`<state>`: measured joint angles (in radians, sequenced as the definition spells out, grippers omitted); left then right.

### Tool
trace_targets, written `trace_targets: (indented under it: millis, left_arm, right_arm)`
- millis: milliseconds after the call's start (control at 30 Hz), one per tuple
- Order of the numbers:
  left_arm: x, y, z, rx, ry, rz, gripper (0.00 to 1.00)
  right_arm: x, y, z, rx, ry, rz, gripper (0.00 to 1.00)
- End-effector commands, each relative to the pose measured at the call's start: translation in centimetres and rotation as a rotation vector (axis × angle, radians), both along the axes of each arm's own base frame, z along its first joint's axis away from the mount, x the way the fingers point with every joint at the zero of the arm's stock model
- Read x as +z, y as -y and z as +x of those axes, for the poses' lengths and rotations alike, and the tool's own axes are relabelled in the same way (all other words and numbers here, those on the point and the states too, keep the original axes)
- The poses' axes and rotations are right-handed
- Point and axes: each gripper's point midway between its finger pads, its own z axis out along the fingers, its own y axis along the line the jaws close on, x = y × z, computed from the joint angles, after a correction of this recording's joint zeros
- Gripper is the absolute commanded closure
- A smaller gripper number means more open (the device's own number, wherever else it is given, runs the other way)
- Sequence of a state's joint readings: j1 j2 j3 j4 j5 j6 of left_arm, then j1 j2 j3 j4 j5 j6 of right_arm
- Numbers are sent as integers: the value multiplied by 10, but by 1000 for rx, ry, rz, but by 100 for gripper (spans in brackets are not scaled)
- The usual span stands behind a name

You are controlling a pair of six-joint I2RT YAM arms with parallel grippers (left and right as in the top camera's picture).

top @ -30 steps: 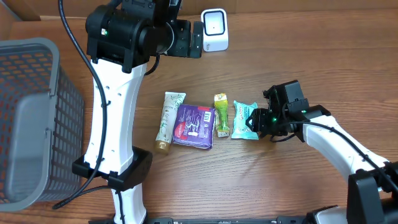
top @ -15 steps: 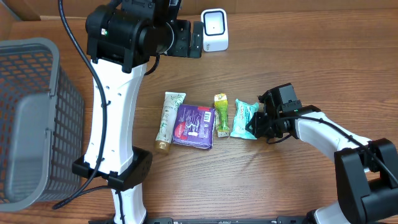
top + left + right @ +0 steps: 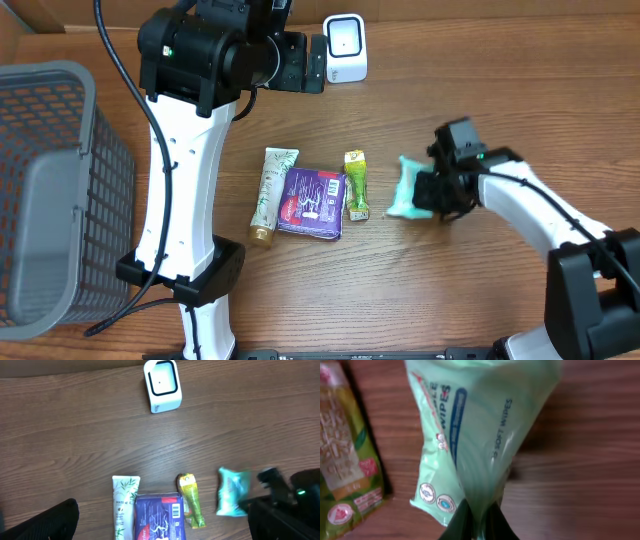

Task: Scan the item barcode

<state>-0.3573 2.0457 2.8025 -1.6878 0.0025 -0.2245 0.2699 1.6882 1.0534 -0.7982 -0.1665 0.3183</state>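
Note:
My right gripper is shut on one edge of a teal pack of soft wipes. The pack hangs tilted just above the table, to the right of the row of items. In the right wrist view the pack fills the frame and its pinched edge runs down between my fingertips. No barcode shows on it. The white scanner with a pale face in a dark rim stands at the table's back. My left gripper hovers open high above the table and holds nothing. The left wrist view also shows the scanner and the wipes pack.
A white tube, a purple pack with a barcode facing up and a green-yellow sachet lie side by side at mid-table. A grey mesh basket stands at the left edge.
My right gripper has shut on the wipes pack and raised it off the table, so it now hangs on edge, slightly right of where it lay. The left arm is unchanged.

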Motion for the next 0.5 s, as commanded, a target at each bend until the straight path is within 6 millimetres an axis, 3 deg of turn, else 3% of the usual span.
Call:
trace_targets:
  millis: [0,167,300,467]
  left_arm:
    - [14,-6,-5,-7,47,8,1]
    - [14,-6,-5,-7,46,8,0]
    - [14,-6,-5,-7,47,8,0]
    - [14,-6,-5,-6,47,8,0]
  right_arm:
    - [55,37,39,-114,184,-250,96]
    - [81,90,24,-206,232,-679,96]
    - [83,96,4,-162,188,-828,96]
    - [70,106,-3,-69,102,-954,96]
